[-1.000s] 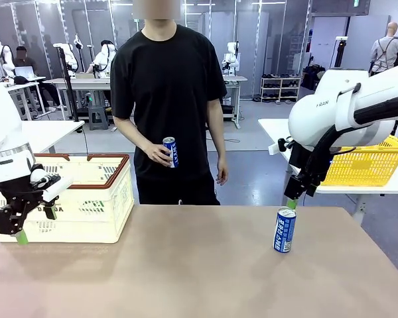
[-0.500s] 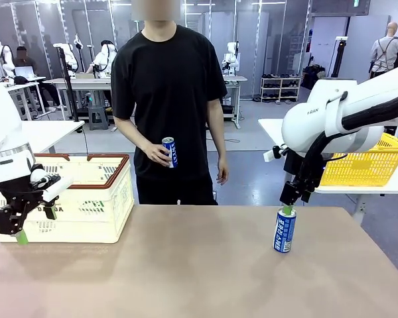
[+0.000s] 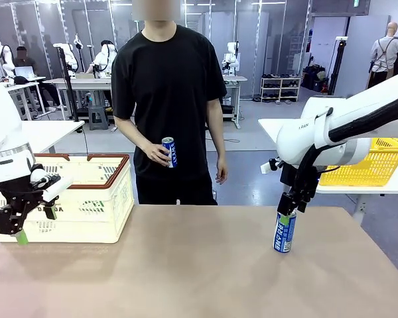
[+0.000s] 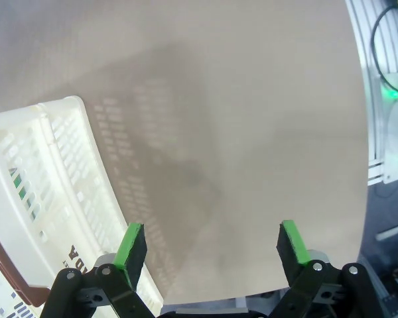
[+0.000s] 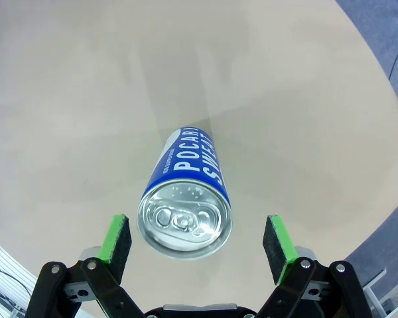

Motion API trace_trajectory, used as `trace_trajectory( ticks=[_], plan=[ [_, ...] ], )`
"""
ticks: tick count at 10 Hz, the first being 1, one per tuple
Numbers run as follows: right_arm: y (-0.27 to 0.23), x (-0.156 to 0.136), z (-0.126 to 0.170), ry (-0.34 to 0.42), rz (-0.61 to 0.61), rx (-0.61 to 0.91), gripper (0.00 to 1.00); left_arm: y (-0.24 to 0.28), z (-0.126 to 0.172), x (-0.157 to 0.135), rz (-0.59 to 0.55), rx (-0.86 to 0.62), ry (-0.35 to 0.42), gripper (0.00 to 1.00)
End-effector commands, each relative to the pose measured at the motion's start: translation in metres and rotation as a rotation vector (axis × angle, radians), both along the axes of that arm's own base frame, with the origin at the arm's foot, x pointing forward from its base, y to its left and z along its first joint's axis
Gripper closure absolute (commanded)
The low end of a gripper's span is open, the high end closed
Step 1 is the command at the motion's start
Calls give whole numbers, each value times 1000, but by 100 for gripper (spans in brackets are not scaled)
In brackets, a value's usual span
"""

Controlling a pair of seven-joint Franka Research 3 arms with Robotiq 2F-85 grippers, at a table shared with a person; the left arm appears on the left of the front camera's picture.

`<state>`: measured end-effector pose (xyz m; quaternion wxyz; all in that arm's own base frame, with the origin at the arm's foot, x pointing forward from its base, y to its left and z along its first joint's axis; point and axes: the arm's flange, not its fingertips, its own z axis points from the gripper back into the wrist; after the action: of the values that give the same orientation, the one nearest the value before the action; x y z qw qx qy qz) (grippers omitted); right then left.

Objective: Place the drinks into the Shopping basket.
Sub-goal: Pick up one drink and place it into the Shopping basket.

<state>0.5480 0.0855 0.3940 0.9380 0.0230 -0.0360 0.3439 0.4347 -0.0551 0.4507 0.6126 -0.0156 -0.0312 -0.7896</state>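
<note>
A slim blue-and-white drink can (image 3: 284, 232) stands upright on the right part of the table. My right gripper (image 3: 285, 216) hangs open at the level of its upper end; in the right wrist view the can (image 5: 185, 197) sits between and just beyond the two green pads (image 5: 115, 242), untouched. The person across the table holds a second blue-and-white can (image 3: 170, 152) in one hand at waist height. The cream-white Shopping basket (image 3: 86, 199) with a brown rim stands at the table's left. My left gripper (image 3: 20, 232) hangs open in front of the basket (image 4: 46, 172), nothing between its pads.
A yellow mesh basket (image 3: 368, 162) sits on a separate table at the far right. The tan table (image 3: 199, 278) is bare across the middle and front. The person stands at the far edge, centre.
My right arm has moved left and down, bringing its gripper from above the can's top to the level of its upper end. The left arm and the person's can have stayed put.
</note>
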Motion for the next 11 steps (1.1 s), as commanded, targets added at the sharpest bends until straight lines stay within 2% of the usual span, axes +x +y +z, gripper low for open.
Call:
trace_trajectory(
  ticks=[1, 4, 9, 10, 11],
  plan=[
    [-1, 9, -3, -2, 48, 33, 0, -2, 1, -3, 11, 6, -2, 0],
    [5, 13, -10, 6, 97, 47, 0, -2, 1, -3, 11, 6, -2, 0],
    [7, 17, -15, 33, 97, 44, 0, -2, 1, -3, 11, 6, -2, 0],
    [8, 15, -15, 47, 93, 33, 11, -2, 1, -3, 11, 6, -2, 0],
    [9, 16, -15, 55, 89, 27, 14, -2, 1, -3, 11, 6, -2, 0]
  ],
)
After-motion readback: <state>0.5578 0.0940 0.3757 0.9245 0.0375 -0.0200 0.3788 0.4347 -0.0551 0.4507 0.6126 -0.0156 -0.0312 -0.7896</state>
